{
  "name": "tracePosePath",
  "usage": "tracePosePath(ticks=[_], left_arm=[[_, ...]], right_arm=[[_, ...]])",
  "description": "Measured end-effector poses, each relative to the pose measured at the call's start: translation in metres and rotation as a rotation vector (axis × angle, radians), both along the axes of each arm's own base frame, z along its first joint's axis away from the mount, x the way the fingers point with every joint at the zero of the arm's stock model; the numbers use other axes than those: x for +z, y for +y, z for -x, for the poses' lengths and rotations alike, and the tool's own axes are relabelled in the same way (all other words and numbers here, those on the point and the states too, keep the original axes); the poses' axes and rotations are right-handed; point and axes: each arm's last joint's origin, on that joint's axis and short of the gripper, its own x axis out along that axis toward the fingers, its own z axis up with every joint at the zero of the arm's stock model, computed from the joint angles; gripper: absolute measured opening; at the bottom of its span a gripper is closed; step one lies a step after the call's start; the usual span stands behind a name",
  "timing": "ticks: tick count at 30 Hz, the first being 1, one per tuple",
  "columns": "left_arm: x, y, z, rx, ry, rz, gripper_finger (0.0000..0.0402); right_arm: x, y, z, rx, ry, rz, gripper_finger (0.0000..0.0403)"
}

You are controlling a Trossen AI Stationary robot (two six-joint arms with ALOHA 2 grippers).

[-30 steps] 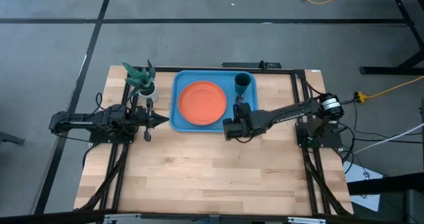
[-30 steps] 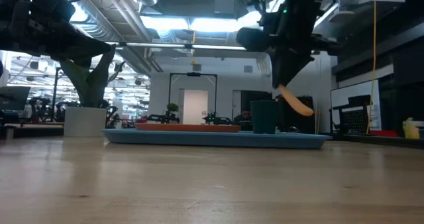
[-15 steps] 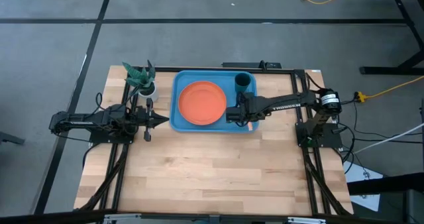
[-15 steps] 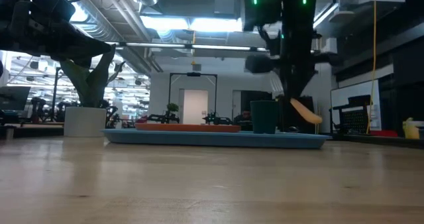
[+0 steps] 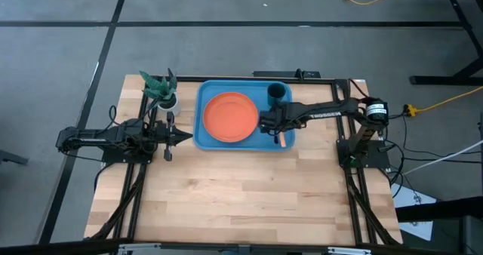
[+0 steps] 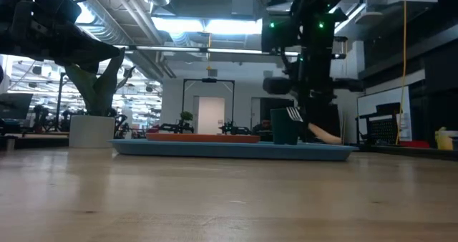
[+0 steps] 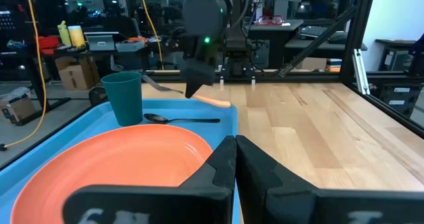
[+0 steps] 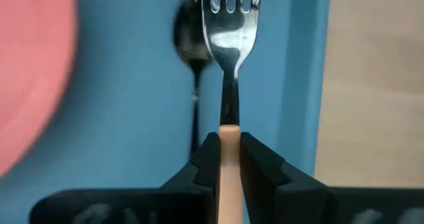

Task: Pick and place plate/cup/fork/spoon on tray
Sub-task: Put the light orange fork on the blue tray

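- Wooden table [image 5: 226,202] is seen from above, with the tray [image 5: 207,138] near its far edge.
- On the tray, the plate [image 5: 228,117] and the cup [image 5: 277,93] are set; the spoon [image 7: 179,119] is laid beside the plate.
- The fork [image 8: 228,45] is pinched at its handle by the right gripper [image 5: 273,127] (held above the tray's right side).
- The left gripper [image 5: 179,136] is pressed together, left of the tray.
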Motion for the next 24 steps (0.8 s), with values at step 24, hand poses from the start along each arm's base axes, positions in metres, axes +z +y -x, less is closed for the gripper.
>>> tracePosePath(ticks=[24], left_arm=[[0.0, 0.0, 0.0, 0.0, 0.0, 0.0, 0.0]], right_arm=[[-0.017, -0.033, -0.034, 0.066, -0.212, -0.098, 0.0039]])
